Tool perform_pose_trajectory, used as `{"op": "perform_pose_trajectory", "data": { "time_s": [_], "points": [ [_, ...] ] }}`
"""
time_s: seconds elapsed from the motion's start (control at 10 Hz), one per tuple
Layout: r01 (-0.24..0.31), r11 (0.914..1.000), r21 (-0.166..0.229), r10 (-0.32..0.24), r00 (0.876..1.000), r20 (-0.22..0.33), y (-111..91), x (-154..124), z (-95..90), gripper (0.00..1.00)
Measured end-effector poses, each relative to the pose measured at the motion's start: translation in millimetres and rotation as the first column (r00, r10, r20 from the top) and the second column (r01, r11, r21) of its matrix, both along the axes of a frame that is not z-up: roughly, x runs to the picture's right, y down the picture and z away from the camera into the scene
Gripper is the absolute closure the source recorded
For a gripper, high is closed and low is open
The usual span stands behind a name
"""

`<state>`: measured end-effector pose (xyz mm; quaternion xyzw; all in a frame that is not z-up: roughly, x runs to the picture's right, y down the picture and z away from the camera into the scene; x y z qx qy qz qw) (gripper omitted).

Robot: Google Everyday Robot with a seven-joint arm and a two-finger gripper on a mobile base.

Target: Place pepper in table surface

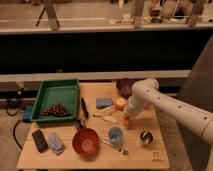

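Note:
The pepper (127, 122) is a small orange-red piece right at the tip of my gripper (128, 118). It is just above or touching the table surface (150, 155), right of centre. The gripper reaches down from the white arm (165, 104), which comes in from the right. It is shut on the pepper. The pepper is between the round pale fruit (120, 103) and the blue cup (115, 135).
A purple bowl (125, 86) sits behind the arm. A blue sponge (104, 103) and a black tool (84, 107) lie mid-table. There is a green tray (47, 92) at the left, a red-orange bowl (86, 141) at the front and a metal object (145, 137) at the front right. A black phone (39, 140) lies at the front left.

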<state>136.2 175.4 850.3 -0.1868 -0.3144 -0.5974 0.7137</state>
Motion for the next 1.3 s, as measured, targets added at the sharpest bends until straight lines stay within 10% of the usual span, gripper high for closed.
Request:
{"op": "perform_pose_trajectory", "data": {
  "time_s": [0.4,1.3],
  "points": [
    [0.009,0.9999,-0.009,-0.009,1.000,-0.009,18.6,7.1,17.5,0.96],
    [0.010,0.9999,-0.010,-0.010,0.998,-0.062,22.3,11.2,19.9,0.20]
  ]
}}
